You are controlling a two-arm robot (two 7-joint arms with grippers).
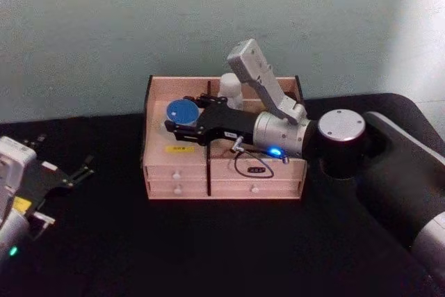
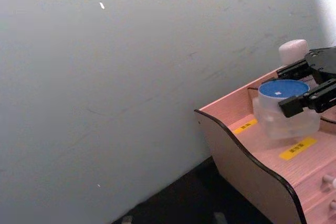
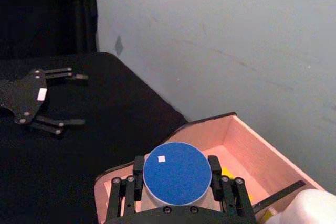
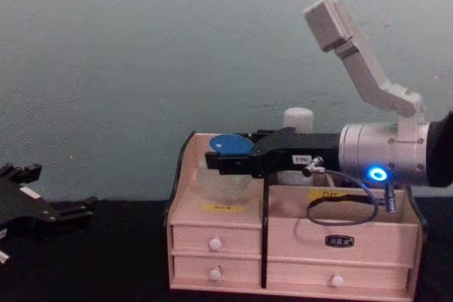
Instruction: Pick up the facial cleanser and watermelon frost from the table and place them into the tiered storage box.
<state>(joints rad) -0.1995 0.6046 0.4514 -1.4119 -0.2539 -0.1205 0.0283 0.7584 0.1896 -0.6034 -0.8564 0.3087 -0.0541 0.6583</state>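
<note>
The tiered storage box (image 1: 177, 170) stands at the back of the black table, against the wall. My right gripper (image 1: 177, 114) reaches over its left upper compartment, shut on a small translucent jar with a blue lid (image 1: 181, 111), likely the watermelon frost. In the right wrist view the fingers (image 3: 137, 167) press both sides of the jar (image 3: 177, 172). In the left wrist view the jar (image 2: 286, 111) is in the box's upper compartment. A white capped bottle (image 1: 231, 88), likely the facial cleanser, stands upright in a rear compartment. My left gripper (image 1: 64, 154) rests open at the table's left.
A pale wall rises right behind the box (image 4: 212, 224). The right arm's camera bracket (image 4: 354, 47) sticks up above the box. Black tabletop (image 1: 208, 248) spreads in front of the drawers and between the box and the left gripper (image 3: 84, 99).
</note>
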